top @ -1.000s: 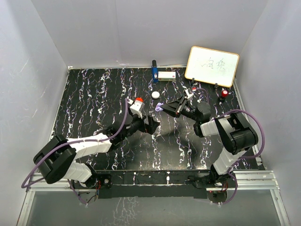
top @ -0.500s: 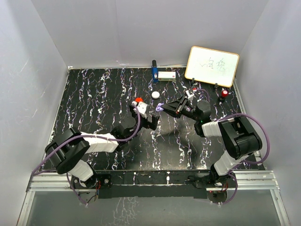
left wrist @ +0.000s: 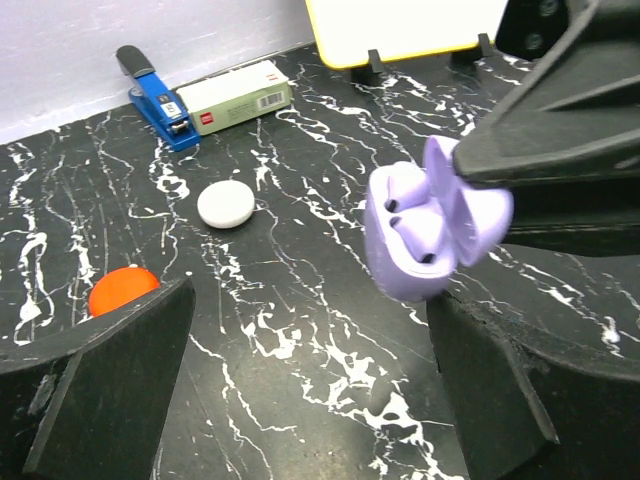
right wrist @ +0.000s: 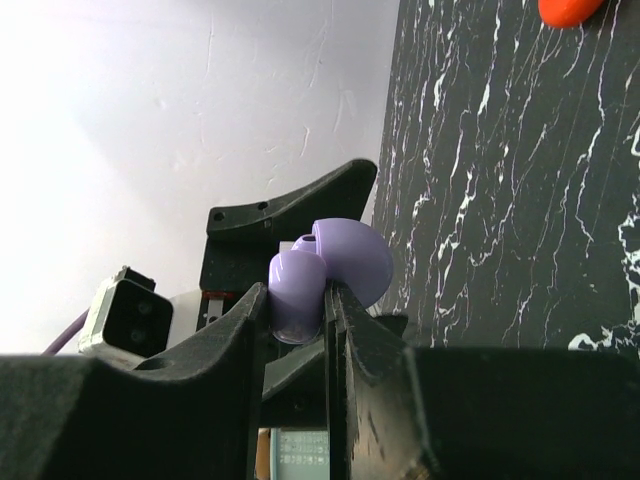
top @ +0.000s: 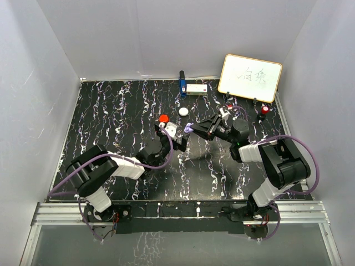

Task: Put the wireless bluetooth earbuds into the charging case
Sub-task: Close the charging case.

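The purple charging case [left wrist: 425,230] hangs open in the air above the table [left wrist: 300,330]. The right end effector [top: 195,128] pinches it near the lid. The left end effector [left wrist: 310,390] is spread wide just beside it, holding nothing. The case looks small, light and slippery (its lid might flop shut), so grab its flat sides. I cannot spot any earbuds for sure. The red pod [left wrist: 122,290] and white pod [left wrist: 226,204] lie well apart, leaving room.

Purple charging case [left wrist: 405,250], open and tilted, in right tool [right wrist: 298,300].
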`<state>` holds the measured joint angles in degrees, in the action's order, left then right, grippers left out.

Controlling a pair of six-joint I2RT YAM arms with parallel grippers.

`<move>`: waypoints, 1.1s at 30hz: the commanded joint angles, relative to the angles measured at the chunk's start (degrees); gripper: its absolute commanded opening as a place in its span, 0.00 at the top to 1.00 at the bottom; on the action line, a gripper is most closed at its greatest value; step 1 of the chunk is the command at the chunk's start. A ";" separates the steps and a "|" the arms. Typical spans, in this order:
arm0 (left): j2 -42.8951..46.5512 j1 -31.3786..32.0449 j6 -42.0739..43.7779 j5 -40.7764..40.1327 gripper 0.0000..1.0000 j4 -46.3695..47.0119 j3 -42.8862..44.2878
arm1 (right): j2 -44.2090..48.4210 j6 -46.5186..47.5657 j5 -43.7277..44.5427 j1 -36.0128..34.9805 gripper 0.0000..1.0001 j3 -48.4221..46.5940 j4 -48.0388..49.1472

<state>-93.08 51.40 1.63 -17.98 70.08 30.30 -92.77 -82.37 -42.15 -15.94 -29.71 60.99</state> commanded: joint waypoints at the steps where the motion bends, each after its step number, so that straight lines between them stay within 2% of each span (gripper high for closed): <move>1: -1.97 0.28 4.01 -4.31 0.01 8.83 0.30 | 2.69 0.96 0.05 0.30 1.00 1.08 1.86; 5: -4.74 0.28 7.17 -5.25 0.01 16.08 0.00 | 2.92 1.07 -0.01 0.32 1.00 1.97 1.85; 12: -7.25 0.29 8.98 -6.52 0.01 22.83 -0.36 | 3.25 1.32 -0.04 0.31 1.00 2.94 1.75; 17: -6.46 0.25 10.30 -8.44 0.01 23.56 -0.70 | 2.91 1.51 0.05 0.33 1.00 3.49 1.90; 19: -4.94 0.23 9.25 -12.61 0.01 20.83 -1.22 | 2.70 1.81 0.34 0.38 1.00 3.45 1.87; 22: 1.03 0.08 2.34 -19.43 0.01 9.11 -3.05 | 2.18 3.84 1.24 0.51 1.00 2.87 0.12; 24: 8.59 -1.28 -6.95 -19.54 0.01 -6.42 -3.74 | 2.26 8.65 2.80 0.48 1.00 1.54 -5.40; 27: 22.07 -4.91 -23.47 -13.92 0.01 -31.41 -3.36 | 3.22 16.97 7.05 0.49 1.00 -1.66 -15.36; 30: 31.03 -5.97 -27.63 -11.41 0.01 -43.38 -3.35 | 3.49 23.95 11.67 0.48 1.00 -4.80 -24.44; 33: 36.72 -6.34 -29.63 -9.80 0.01 -53.61 -1.37 | 2.15 27.96 14.06 0.52 1.00 -7.68 -28.77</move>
<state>-61.95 45.39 -19.00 -31.24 38.87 26.65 -91.42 -64.18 -33.80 -15.62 -32.21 40.14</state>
